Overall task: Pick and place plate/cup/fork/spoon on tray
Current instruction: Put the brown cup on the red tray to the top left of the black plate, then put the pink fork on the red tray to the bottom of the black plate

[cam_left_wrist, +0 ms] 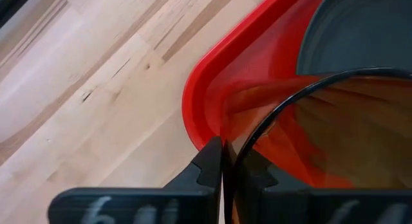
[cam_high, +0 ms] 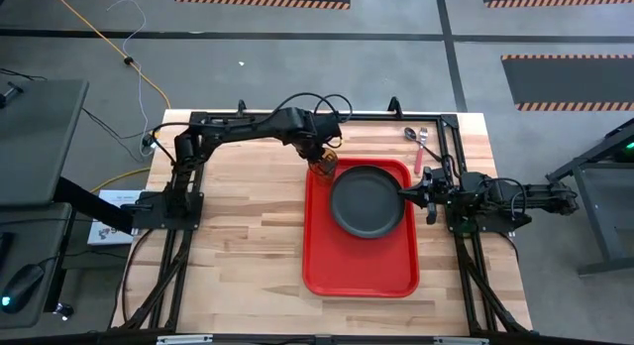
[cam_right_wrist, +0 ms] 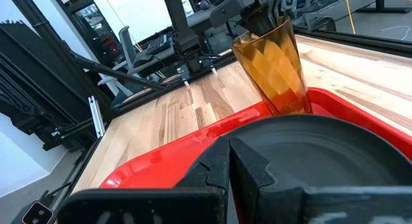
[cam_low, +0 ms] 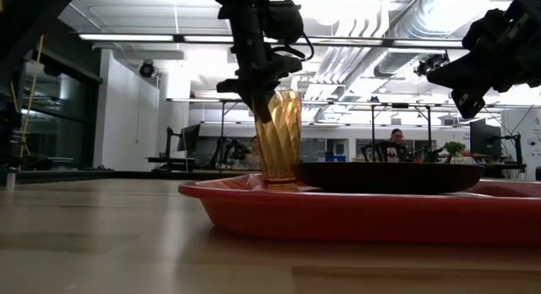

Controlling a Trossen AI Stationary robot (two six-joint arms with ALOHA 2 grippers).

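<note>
Your left gripper (cam_high: 322,159) is grasping the cup's (cam_low: 279,138) rim – cup standing on the tray (cam_high: 322,256) beside the plate (cam_high: 368,201); right gripper (cam_high: 414,193) is hovering clenched well above the plate's edge.

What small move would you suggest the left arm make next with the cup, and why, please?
Probably open the left gripper and lift clear: its fingers pinch the rim of the cup, which appears to stand upright on the tray beside the plate, so placement looks complete.

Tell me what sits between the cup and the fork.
In the high view, the plate's far rim and bare tray lie between the cup and fork.
</note>
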